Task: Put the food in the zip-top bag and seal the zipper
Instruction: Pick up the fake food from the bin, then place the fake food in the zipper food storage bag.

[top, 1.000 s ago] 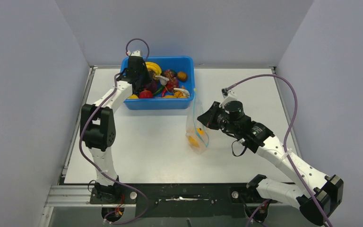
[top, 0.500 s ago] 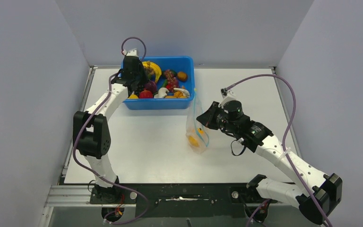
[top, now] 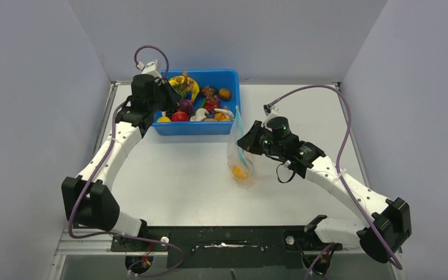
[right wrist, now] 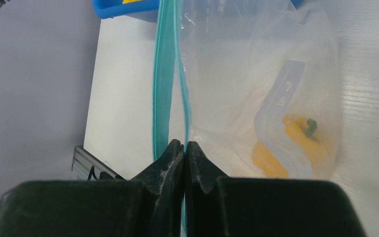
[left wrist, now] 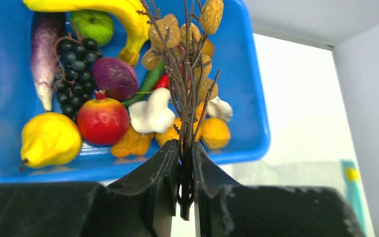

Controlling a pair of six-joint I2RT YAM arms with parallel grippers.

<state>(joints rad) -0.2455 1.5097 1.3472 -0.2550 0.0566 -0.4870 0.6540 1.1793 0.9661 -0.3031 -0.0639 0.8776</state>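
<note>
My left gripper is shut on the brown stem of a twig bunch of tan berries and holds it above the blue tub; in the top view the gripper is over the tub's left end. The tub holds a banana, green apple, dark grapes and other food. My right gripper is shut on one lip of the teal zipper and holds the clear zip-top bag upright, its mouth slightly parted. A yellow pepper lies inside.
The blue tub stands at the back of the white table against the back wall, and the bag's top nearly reaches its right front corner. Grey walls close in left, right and behind. A black rail runs along the near edge.
My left arm has risen, lifting the berry twig out of the tub. My right gripper has barely moved and still holds the bag.
</note>
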